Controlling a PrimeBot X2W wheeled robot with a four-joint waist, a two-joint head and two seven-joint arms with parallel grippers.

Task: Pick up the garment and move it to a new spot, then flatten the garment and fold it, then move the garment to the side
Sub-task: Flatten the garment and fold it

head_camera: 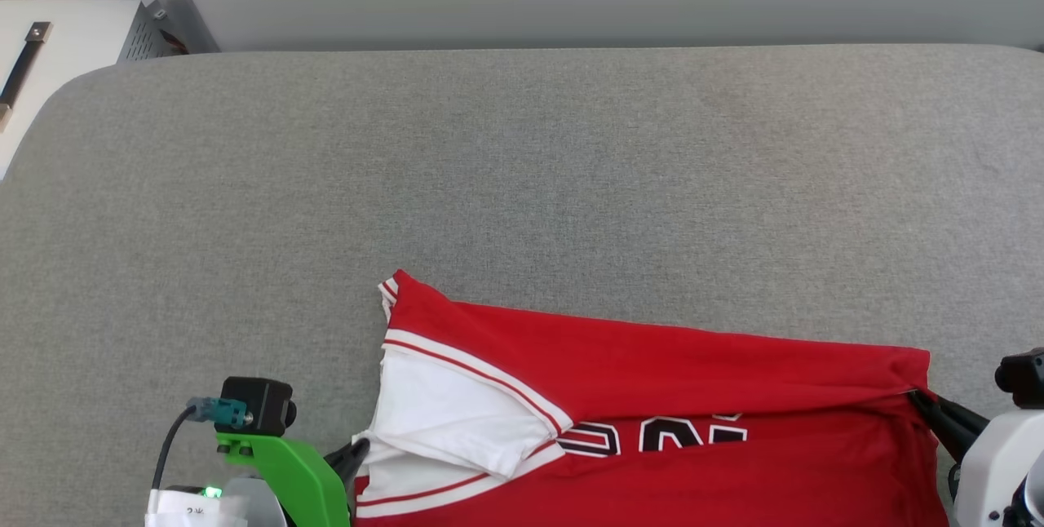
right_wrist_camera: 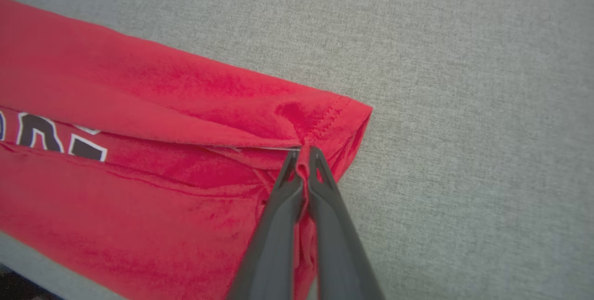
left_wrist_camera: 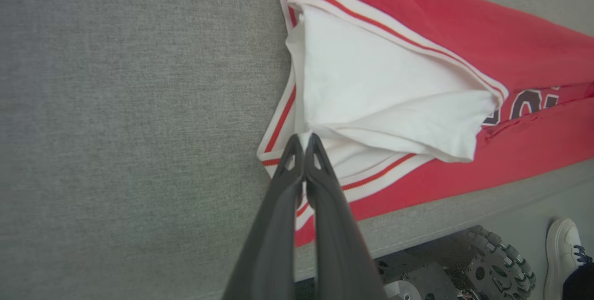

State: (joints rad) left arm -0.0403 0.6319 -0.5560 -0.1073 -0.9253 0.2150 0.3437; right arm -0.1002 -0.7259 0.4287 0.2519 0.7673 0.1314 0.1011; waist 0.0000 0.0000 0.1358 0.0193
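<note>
The left claw [left_wrist_camera: 304, 138] has its two smooth, dark, tapering fingers pressed together on a small tuck of white cloth. It pinches the jersey [left_wrist_camera: 464, 44] at the edge of its sleeve panel [left_wrist_camera: 371, 86]. Beyond the tips that panel fans out in a soft, rumpled wedge of plain white knit. It is bordered by red-and-white striped trim [left_wrist_camera: 278, 123] that also runs down beside the claw. Past the panel comes the red body, smooth with a slight sheen. It is folded over itself so that the black, white-edged lettering [left_wrist_camera: 524, 105] shows only as a sliver and cannot be read.

The right claw [right_wrist_camera: 304, 151] is likewise closed, nipping a narrow ridge of red cloth just beside the stitched hem [right_wrist_camera: 332, 116] at the jersey's corner. To that claw's left a long fold lies over the lettering and hides part of each letter.

The jersey lies stretched between the two claws on a flat cushion [head_camera: 522, 168] of coarse grey weave with rounded corners, close to its near edge. In the head view the bottom edge cuts off the jersey's near part. There only the dark finger ends of each claw show, next to a green bracket [head_camera: 285, 462] and a pale forearm [head_camera: 995, 462]. Below the left claw, off the cushion's edge, a treaded wheel [left_wrist_camera: 501, 263] and a white shoe [left_wrist_camera: 561, 249] are partly cut off.
</note>
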